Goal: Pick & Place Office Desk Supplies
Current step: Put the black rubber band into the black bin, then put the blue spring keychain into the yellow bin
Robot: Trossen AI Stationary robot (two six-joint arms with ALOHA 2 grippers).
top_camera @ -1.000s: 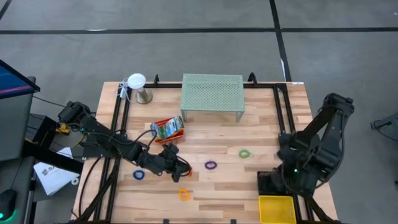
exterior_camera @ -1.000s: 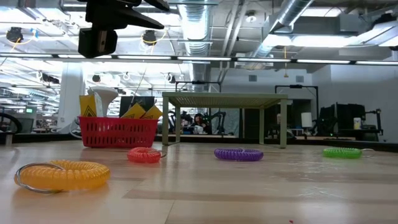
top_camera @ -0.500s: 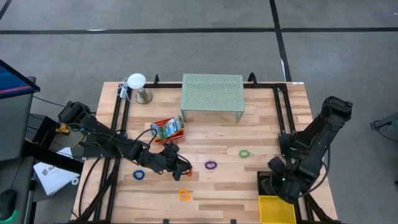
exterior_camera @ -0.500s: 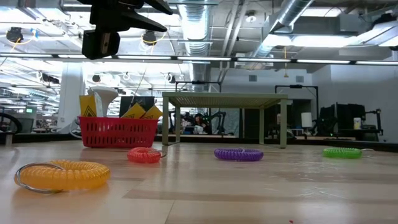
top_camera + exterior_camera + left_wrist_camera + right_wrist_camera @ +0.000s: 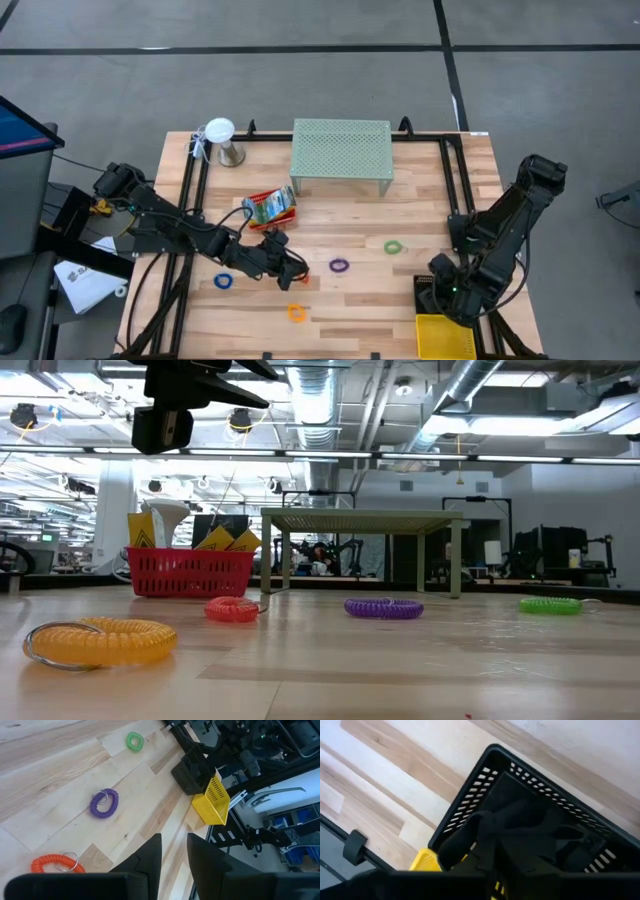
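Left wrist view: purple coiled loop lies flat beyond the empty, slightly parted left end effector.

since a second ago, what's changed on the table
The right arm swung down and toward the table's near right corner; its right gripper now sits over the black tray beside the yellow tray. Nothing visibly picked up or released. The left gripper, the coil loops and the red tray stayed put.

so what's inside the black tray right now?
The right gripper reaches down into the black tray. Only dark mesh wall and floor show around it. The fingers cover the middle, so anything under them, such as a clip, can't be seen.
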